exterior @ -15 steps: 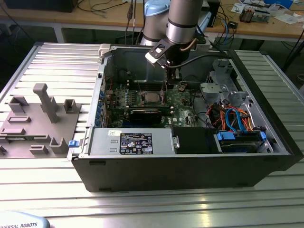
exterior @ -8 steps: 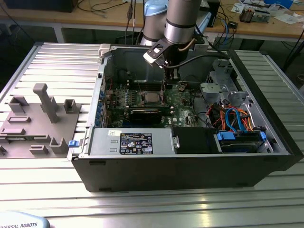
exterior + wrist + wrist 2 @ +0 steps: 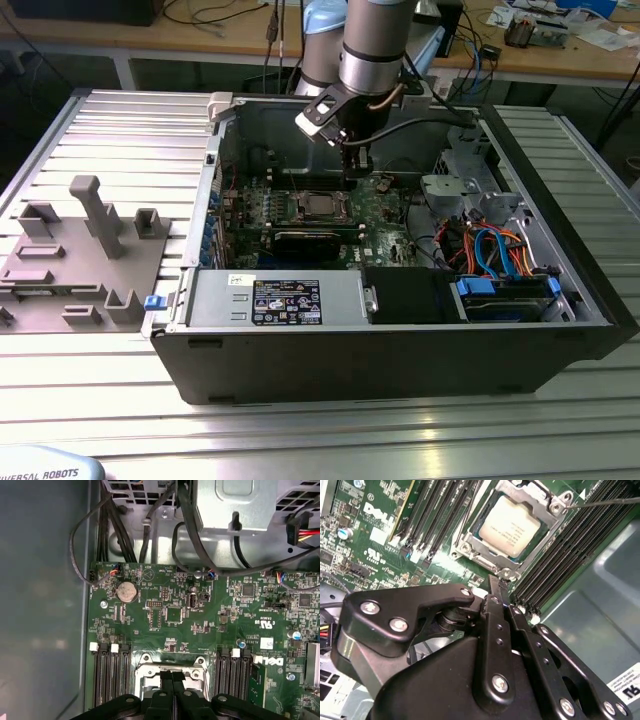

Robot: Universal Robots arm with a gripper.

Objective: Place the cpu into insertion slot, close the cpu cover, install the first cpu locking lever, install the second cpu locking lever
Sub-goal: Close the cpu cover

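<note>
The cpu [image 3: 510, 524], a silvery-grey square chip, lies flat in the insertion slot [image 3: 320, 207] on the green board. The cpu cover [image 3: 480, 557], a thin metal frame, lies down around it. A thin metal locking lever [image 3: 605, 501] stands up from one corner of the slot. My gripper [image 3: 495, 582] is shut with nothing between its black fingers. Its tip hangs just over the slot's edge, close to the frame. In the first wrist view the gripper [image 3: 172, 675] is over the slot's metal rim [image 3: 145, 672]. In the exterior view the gripper [image 3: 355, 170] hovers just behind the slot.
Long black memory slots [image 3: 435, 520] flank the socket on both sides. Black cables [image 3: 190, 535] and a metal bracket [image 3: 235, 505] stand behind the board. Case walls [image 3: 215, 180] enclose the work area. A grey fixture tray [image 3: 80, 250] lies at the exterior view's left.
</note>
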